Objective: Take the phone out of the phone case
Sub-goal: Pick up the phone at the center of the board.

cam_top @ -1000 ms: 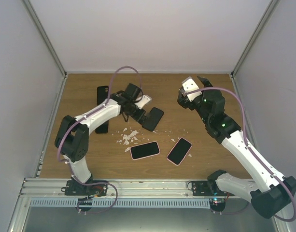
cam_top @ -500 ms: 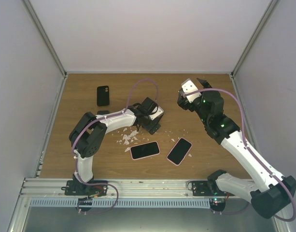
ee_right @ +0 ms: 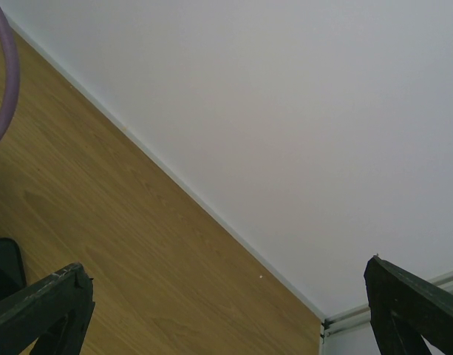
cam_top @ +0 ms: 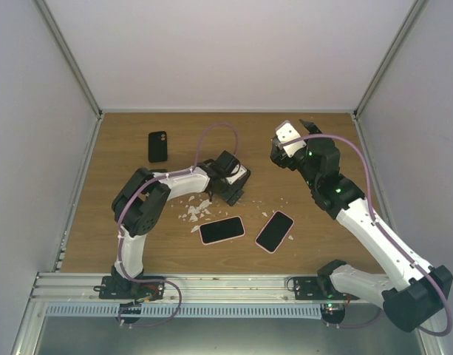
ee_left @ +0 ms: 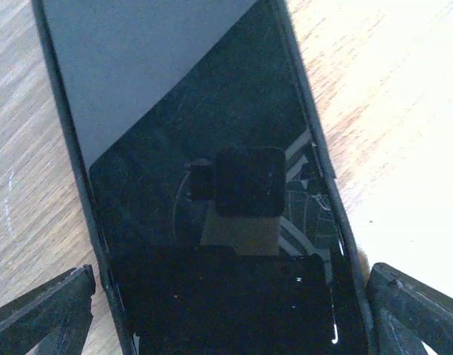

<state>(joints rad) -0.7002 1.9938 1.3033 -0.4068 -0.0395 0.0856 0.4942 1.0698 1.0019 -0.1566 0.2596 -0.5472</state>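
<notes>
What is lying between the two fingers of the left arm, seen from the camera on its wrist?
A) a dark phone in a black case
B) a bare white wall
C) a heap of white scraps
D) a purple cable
A: the left wrist view shows a dark phone in a black case lying flat on the wooden table, with the fingers of the open left gripper on either side of it.
</notes>
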